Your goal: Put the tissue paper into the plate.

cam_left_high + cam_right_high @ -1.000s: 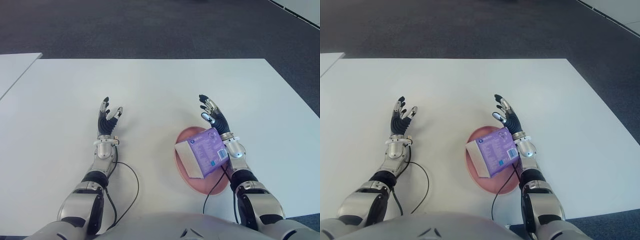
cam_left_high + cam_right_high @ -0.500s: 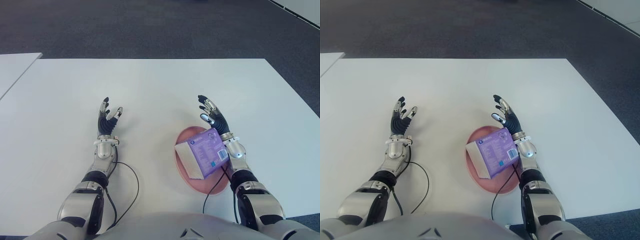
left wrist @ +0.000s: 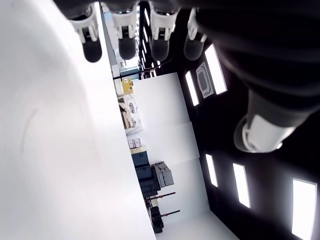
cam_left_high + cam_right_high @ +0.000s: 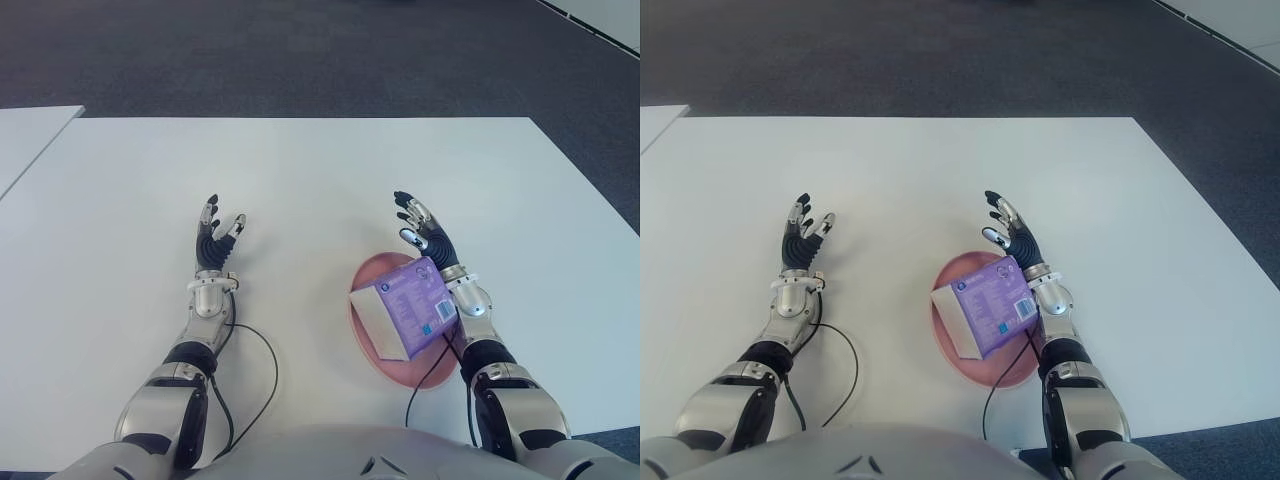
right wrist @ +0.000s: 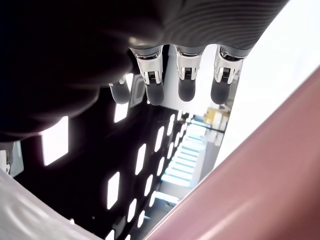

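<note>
right hand (image 4: 424,232) is open now, fingers spread and holding nothing, just past the far rim of the pink plate (image 4: 363,338). over the last second it's only crept a hair to the left. the purple tissue paper (image 4: 405,307) pack hasn't budged, it's sitting tilted in the plate against the wrist. looks pretty much done to me. left hand (image 4: 215,240) is open too, well off to the left over the white table (image 4: 300,180).

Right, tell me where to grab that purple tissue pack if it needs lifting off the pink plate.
Grip the purple rectangular tissue pack across its two long sides, coming from above with the right hand, which is open just beyond it. It lies tilted in the pink plate, broad face up.
</note>
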Robot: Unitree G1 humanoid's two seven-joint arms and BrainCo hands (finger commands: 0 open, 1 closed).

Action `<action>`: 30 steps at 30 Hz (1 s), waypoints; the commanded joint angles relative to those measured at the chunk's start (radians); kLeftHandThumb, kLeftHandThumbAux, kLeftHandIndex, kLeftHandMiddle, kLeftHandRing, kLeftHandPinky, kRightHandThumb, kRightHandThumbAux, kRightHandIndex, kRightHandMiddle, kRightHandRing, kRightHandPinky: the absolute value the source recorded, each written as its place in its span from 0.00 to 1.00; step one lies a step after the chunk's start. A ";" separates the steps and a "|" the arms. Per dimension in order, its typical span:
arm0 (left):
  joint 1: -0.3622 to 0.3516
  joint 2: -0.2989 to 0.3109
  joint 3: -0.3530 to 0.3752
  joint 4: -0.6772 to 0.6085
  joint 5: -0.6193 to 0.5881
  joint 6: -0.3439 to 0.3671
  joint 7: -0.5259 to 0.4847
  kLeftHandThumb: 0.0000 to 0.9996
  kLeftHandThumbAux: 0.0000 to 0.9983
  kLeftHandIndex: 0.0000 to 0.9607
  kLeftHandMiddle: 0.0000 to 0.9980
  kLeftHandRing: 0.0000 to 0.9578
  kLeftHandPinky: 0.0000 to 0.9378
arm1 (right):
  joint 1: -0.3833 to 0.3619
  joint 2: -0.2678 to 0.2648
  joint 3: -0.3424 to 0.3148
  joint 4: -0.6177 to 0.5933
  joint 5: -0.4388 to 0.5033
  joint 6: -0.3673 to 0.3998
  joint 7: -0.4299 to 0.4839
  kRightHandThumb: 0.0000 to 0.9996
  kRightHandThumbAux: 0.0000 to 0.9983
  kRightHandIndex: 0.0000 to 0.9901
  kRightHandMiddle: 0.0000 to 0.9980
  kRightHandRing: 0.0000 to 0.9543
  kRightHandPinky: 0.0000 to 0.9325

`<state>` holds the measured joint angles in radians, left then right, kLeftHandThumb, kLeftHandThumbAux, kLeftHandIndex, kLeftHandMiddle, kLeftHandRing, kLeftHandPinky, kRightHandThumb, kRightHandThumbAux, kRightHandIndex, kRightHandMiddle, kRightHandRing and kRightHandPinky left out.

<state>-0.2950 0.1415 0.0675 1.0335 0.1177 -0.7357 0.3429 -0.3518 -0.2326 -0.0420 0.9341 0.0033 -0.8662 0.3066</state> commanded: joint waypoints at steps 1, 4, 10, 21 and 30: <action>0.087 -0.037 -0.010 0.062 0.013 0.033 0.008 0.00 0.55 0.01 0.00 0.00 0.00 | 0.043 0.021 0.019 0.033 -0.011 0.031 0.014 0.00 0.38 0.00 0.00 0.00 0.00; 0.086 -0.040 -0.010 0.061 0.010 0.039 0.005 0.00 0.55 0.01 0.00 0.00 0.00 | 0.034 0.027 0.031 0.030 -0.024 0.051 0.010 0.00 0.39 0.00 0.00 0.00 0.00; 0.086 -0.048 -0.013 0.061 0.011 0.037 0.009 0.00 0.55 0.01 0.00 0.00 0.00 | 0.020 0.030 0.056 0.013 -0.053 0.077 -0.009 0.00 0.39 0.00 0.00 0.00 0.00; 0.082 -0.064 -0.014 0.069 0.009 0.028 0.020 0.01 0.56 0.00 0.00 0.00 0.00 | -0.015 0.025 0.079 -0.071 -0.071 0.135 -0.019 0.00 0.39 0.00 0.00 0.00 0.00; 0.074 -0.072 -0.005 0.084 -0.001 0.029 0.014 0.03 0.55 0.00 0.00 0.00 0.00 | -0.021 0.014 0.075 -0.177 -0.066 0.213 -0.020 0.00 0.39 0.00 0.00 0.00 0.00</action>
<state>-0.3012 0.1239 0.0682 1.0352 0.1159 -0.7329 0.3545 -0.3778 -0.2154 0.0326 0.7945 -0.0669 -0.6918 0.2857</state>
